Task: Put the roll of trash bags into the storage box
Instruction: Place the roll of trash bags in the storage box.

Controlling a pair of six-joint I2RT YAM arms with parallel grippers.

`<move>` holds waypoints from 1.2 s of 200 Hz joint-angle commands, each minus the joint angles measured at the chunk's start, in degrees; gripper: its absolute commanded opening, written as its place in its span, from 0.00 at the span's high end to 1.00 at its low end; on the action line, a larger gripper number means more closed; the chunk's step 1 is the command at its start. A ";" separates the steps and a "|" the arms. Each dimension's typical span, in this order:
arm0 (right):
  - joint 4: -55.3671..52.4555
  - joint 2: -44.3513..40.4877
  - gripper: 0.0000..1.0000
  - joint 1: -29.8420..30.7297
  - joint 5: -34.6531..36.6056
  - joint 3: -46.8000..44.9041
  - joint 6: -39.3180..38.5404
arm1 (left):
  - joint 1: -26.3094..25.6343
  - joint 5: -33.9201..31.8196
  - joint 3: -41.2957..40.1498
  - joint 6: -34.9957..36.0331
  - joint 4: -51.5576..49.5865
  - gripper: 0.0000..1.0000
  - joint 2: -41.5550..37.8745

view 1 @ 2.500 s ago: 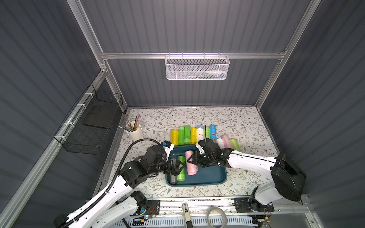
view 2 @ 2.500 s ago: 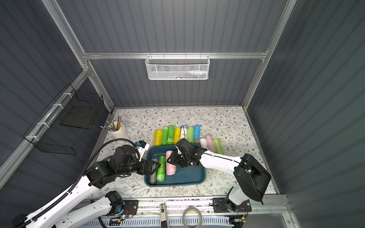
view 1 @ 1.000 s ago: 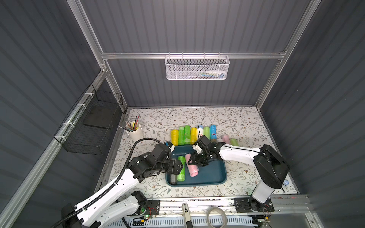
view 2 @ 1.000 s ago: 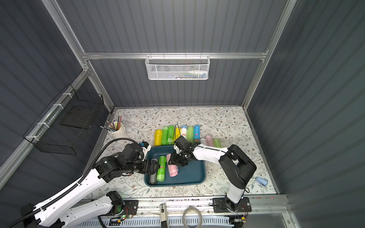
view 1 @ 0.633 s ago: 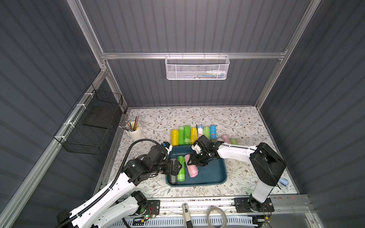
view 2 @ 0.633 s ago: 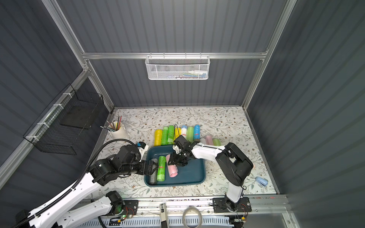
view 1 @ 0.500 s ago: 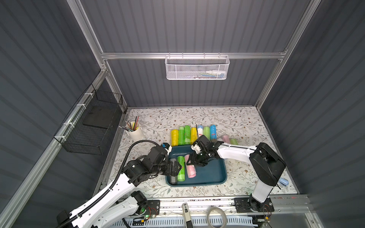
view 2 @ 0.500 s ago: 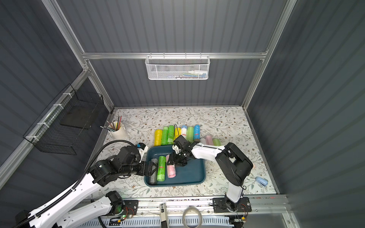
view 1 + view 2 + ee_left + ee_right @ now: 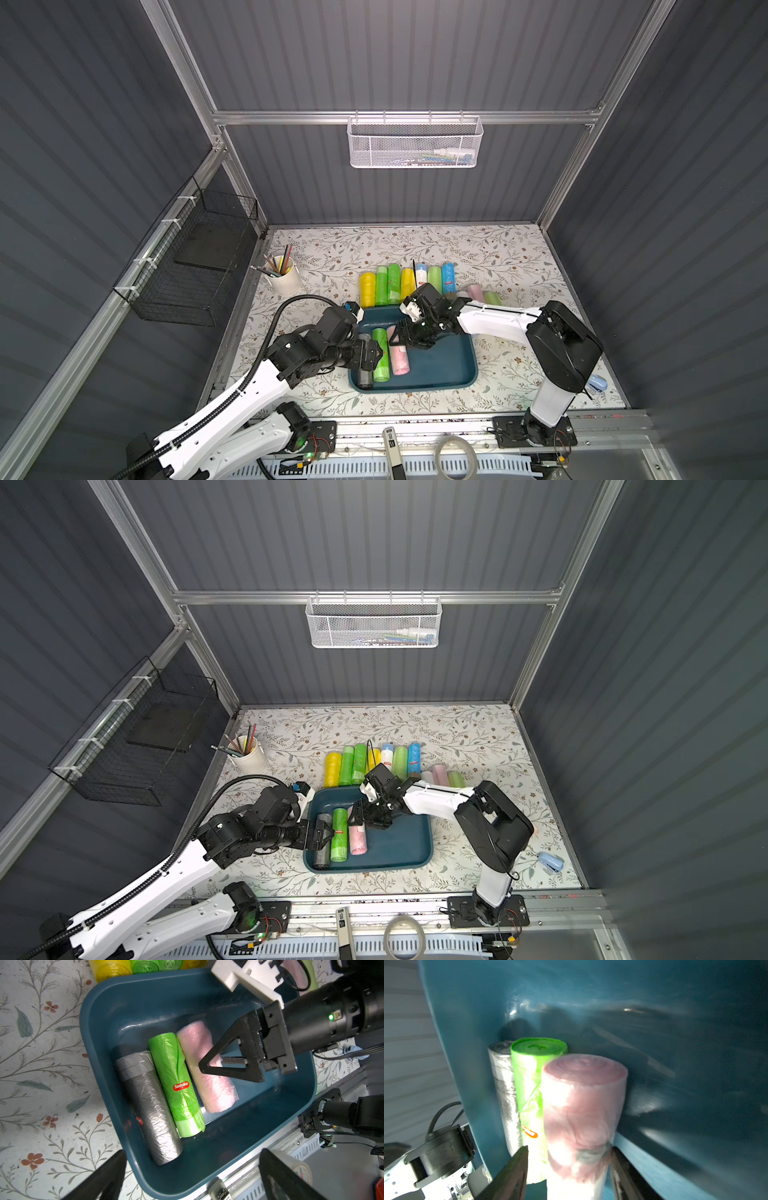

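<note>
The storage box [image 9: 440,361] [image 9: 399,841] is a dark teal tray at the table's front middle. Three rolls lie side by side along its left part: grey [image 9: 151,1105], green [image 9: 176,1076] and pink [image 9: 400,359] [image 9: 581,1101]. My right gripper [image 9: 405,334] [image 9: 569,1153] reaches into the tray from the right. Its jaws stand apart on either side of the pink roll's far end, with a gap showing on the green roll's side. The pink roll rests on the tray floor. My left gripper [image 9: 374,353] [image 9: 193,1178] hovers wide open at the tray's left edge, holding nothing.
A row of yellow, green, white and blue rolls [image 9: 409,282] lies just behind the tray, with pink and green ones [image 9: 484,295] further right. A pencil cup [image 9: 284,274] stands back left. A black wire basket [image 9: 191,266] and a white mesh basket [image 9: 415,143] hang on the walls. A blue stapler [image 9: 596,382] lies front right.
My right gripper's jaws have spread apart around the pink roll, which now lies flat beside the green one. The left arm has barely moved.
</note>
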 commanded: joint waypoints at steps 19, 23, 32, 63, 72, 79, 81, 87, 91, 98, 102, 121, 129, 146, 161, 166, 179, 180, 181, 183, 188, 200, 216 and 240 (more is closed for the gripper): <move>1.45 -3.71 0.30 0.30 -2.02 -0.72 -1.73 | 0.01 -0.33 1.48 1.04 0.35 0.00 1.92; 1.76 -4.04 0.29 0.27 -1.98 -0.84 -1.66 | 0.01 -0.34 1.58 1.05 0.44 0.00 2.12; 2.07 -4.75 0.28 0.16 -1.78 -1.08 -1.35 | 0.03 -0.43 1.87 1.43 0.68 0.00 2.44; -0.08 -7.07 0.27 -0.39 1.55 -1.32 -2.16 | 0.02 -0.66 2.43 1.84 1.27 0.00 3.46; -2.08 -8.32 0.27 -0.56 4.09 -1.26 -3.34 | 0.01 -0.49 2.38 1.83 1.86 0.00 3.50; -3.33 -10.06 0.27 -0.55 6.48 -1.34 -4.31 | 0.01 0.18 2.21 1.80 2.68 0.00 3.51; -3.73 -10.57 0.27 -0.64 7.08 -1.35 -4.60 | 0.01 0.42 2.08 1.72 3.01 0.00 3.46; -4.65 -12.18 0.26 -0.71 9.01 -1.56 -5.30 | 0.04 1.16 1.72 1.80 4.05 0.00 3.34; -5.19 -13.38 0.26 -0.79 10.26 -1.69 -5.60 | 0.01 1.70 1.56 1.84 4.83 0.00 3.29; -6.17 -15.38 0.25 -1.05 13.09 -1.92 -6.06 | 0.09 2.53 1.07 1.84 6.03 0.00 3.16; -6.61 -16.77 0.24 -1.37 14.26 -2.08 -6.49 | 0.02 3.10 0.95 1.82 6.70 0.00 3.10; -8.95 -22.45 0.22 -4.93 17.25 -3.25 -8.06 | 0.02 6.16 0.80 0.77 9.68 0.00 3.65; -9.46 -24.64 0.23 -7.81 17.44 -4.17 -8.77 | 0.08 7.71 0.96 -0.03 11.62 0.00 4.12; -9.43 -29.16 0.23 -15.67 16.77 -7.25 -9.78 | -0.07 9.79 2.04 -1.13 14.47 0.00 5.70; -12.14 -33.36 0.22 -22.49 17.52 -9.16 -11.30 | -0.74 9.62 3.68 -1.65 16.00 0.00 7.40; -12.80 -34.69 0.22 -24.46 18.09 -9.61 -11.82 | -1.03 9.36 4.37 -1.77 16.34 0.00 7.88; -15.28 -38.19 0.22 -29.98 19.59 -10.12 -12.95 | -2.23 8.37 5.91 -1.95 17.16 0.00 9.40; -15.50 -38.37 0.22 -30.44 19.71 -10.13 -13.06 | -2.25 8.27 6.04 -1.95 17.29 0.00 9.60; -15.74 -38.55 0.22 -30.89 19.85 -10.14 -13.20 | -2.44 8.18 6.20 -1.95 17.39 0.00 9.79; -16.14 -38.81 0.22 -31.78 20.09 -10.14 -13.33 | -2.69 8.18 6.27 -2.01 17.56 0.00 9.99; -17.20 -39.42 0.22 -33.88 20.57 -10.07 -13.95 | -3.14 7.98 6.73 -2.15 18.10 0.00 10.63; -19.78 -39.88 0.24 -38.42 22.59 -9.63 -15.61 | -4.40 7.99 7.28 -2.69 20.14 0.00 12.47; -20.83 -39.46 0.27 -43.24 23.48 -9.61 -17.86 | -6.57 7.48 8.39 -3.43 23.27 0.00 15.53; -21.98 -36.83 0.35 -46.91 24.83 -9.23 -20.09 | -10.25 5.20 10.60 -4.06 27.02 0.00 19.36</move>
